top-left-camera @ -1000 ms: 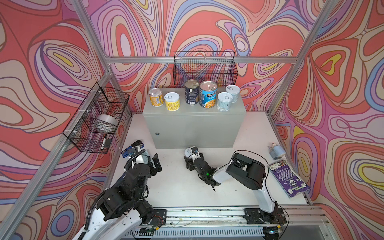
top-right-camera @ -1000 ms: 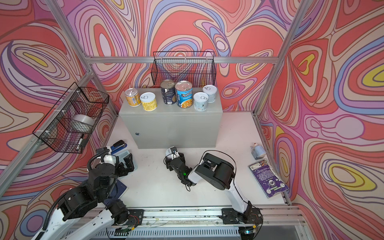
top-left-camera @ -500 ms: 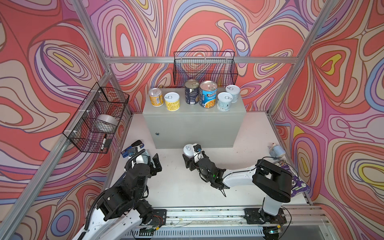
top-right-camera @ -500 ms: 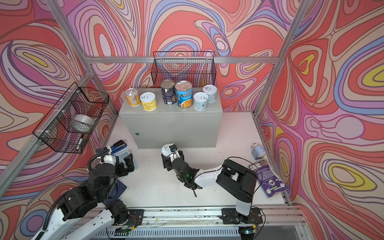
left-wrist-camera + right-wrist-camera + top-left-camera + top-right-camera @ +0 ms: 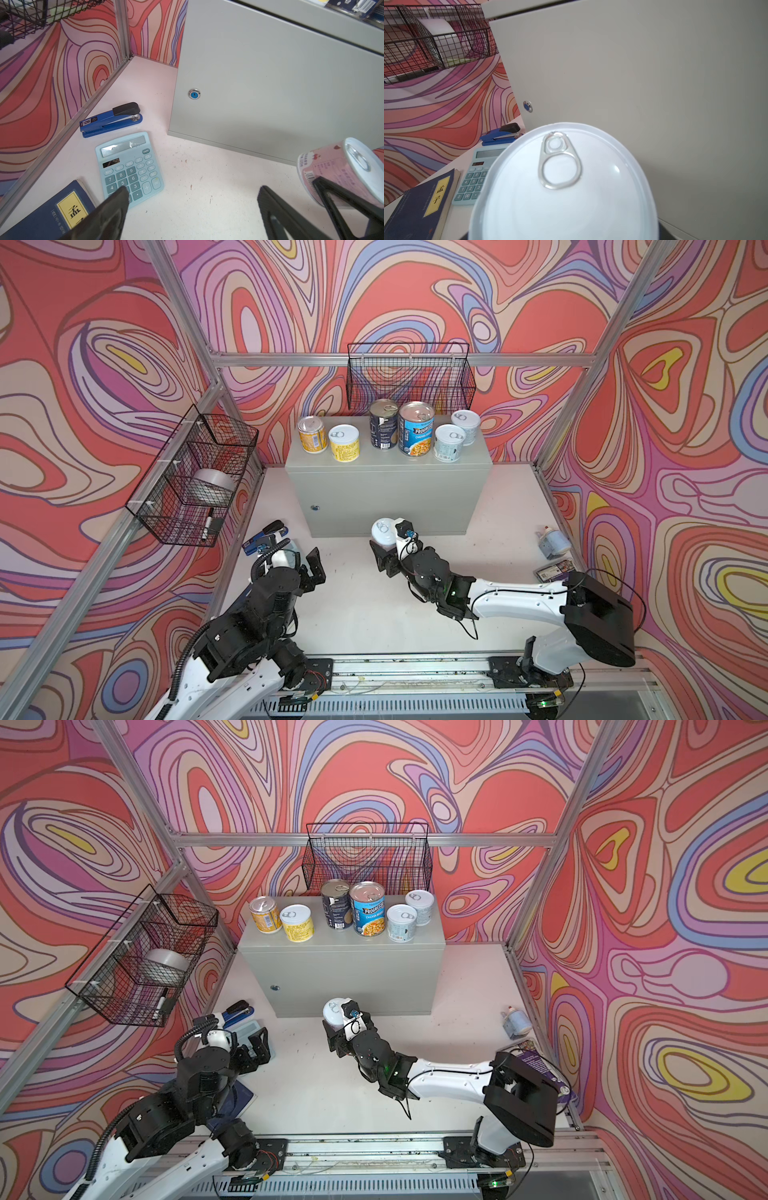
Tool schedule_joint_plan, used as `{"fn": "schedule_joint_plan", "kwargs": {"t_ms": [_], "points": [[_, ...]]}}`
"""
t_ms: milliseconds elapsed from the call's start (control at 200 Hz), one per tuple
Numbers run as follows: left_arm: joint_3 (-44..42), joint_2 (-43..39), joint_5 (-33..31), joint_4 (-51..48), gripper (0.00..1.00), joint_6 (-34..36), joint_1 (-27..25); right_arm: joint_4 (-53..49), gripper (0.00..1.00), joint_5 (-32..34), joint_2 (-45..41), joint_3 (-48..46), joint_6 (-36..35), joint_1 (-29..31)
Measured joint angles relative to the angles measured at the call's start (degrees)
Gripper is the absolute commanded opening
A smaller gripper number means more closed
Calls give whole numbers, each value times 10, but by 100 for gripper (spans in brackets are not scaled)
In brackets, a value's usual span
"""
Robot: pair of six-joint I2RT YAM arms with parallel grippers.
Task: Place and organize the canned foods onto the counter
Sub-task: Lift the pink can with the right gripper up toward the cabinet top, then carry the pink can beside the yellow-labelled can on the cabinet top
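Right now the right gripper point(image 5: 388, 545) is clamped on the pink tin point(image 5: 383, 531), one finger on each side of its body, the pull-tab lid facing up between and above the fingers. In the right wrist view the lid point(image 5: 560, 187) fills the lower frame, so the tin sits deep in the jaws. The tin hangs just in front of the counter point(image 5: 386, 493), near the lower middle of its front face, and looks raised off the table point(image 5: 357, 601); its base is hidden.

Six other tins stand upright on the counter top: orange-yellow point(image 5: 311, 439) and yellow point(image 5: 344, 443) at the left, navy point(image 5: 382, 424) and Progresso point(image 5: 416, 429) in the middle, and two pale blue ones point(image 5: 449, 443) point(image 5: 465, 427) at the right.

The left gripper point(image 5: 191, 195) has its jaws spread wide and holds nothing. It hovers near the calculator point(image 5: 128, 166), with the stapler point(image 5: 111, 121) and book point(image 5: 52, 216) close by, well apart from the pink tin.
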Motion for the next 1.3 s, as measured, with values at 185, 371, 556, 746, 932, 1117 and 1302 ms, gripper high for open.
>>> {"fn": "schedule_joint_plan", "kwargs": {"t_ms": [185, 371, 556, 746, 932, 1117, 1302], "points": [[0, -6, 2, -2, 100, -6, 0, -15, 51, -7, -35, 5, -37, 0], [0, -7, 7, -2, 100, -10, 0, -22, 51, -27, -40, 49, -74, 0], [0, -7, 12, -2, 100, -11, 0, -35, 51, -49, -40, 110, -105, 0], [0, -7, 13, -2, 100, -11, 0, -51, 51, -51, -20, 196, -137, 0], [0, -12, 13, -3, 100, -10, 0, -73, 51, -43, 30, 284, -166, -2], [0, -18, 13, -6, 100, -10, 0, -115, 50, -44, 84, 355, -174, -21], [0, -29, 13, -12, 100, -10, 0, -152, 48, -55, 110, 391, -150, -73]]}}
